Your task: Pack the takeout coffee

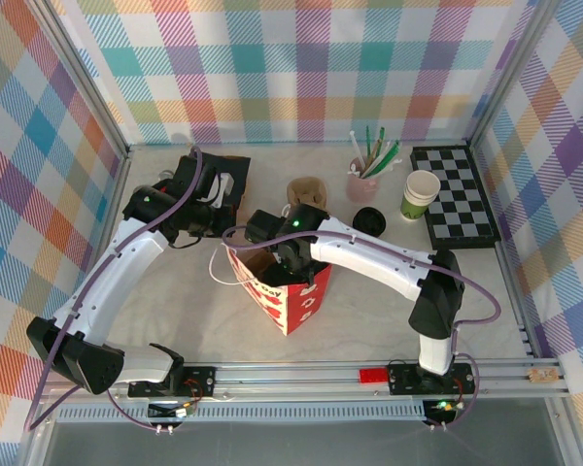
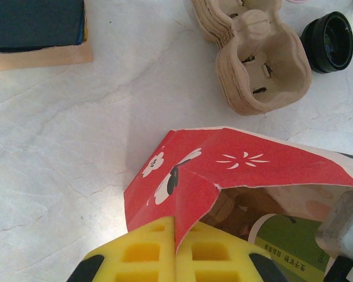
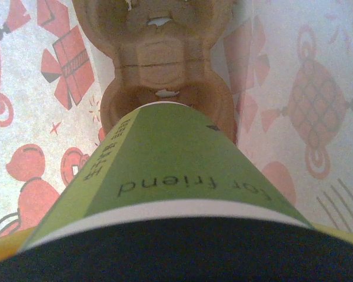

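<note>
The top view is lit brightly and evenly from above; soft shadows are cast on the table (image 1: 369, 320) under the arms (image 1: 369, 254). In the left wrist view a faint shadow is thrown left of the bag (image 2: 182, 176), and the yellow pads (image 2: 141, 255) are blurred. The right wrist view is dimmed and tinted warm; the cup (image 3: 165, 158) is softened, its lid (image 3: 176, 252) lost in darkness.

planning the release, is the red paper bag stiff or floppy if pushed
Probably floppy: the red paper bag creases at the rim where the left tool pinches it. Likely light and tippy, standing tall; the cup carrier inside may steady it.
</note>
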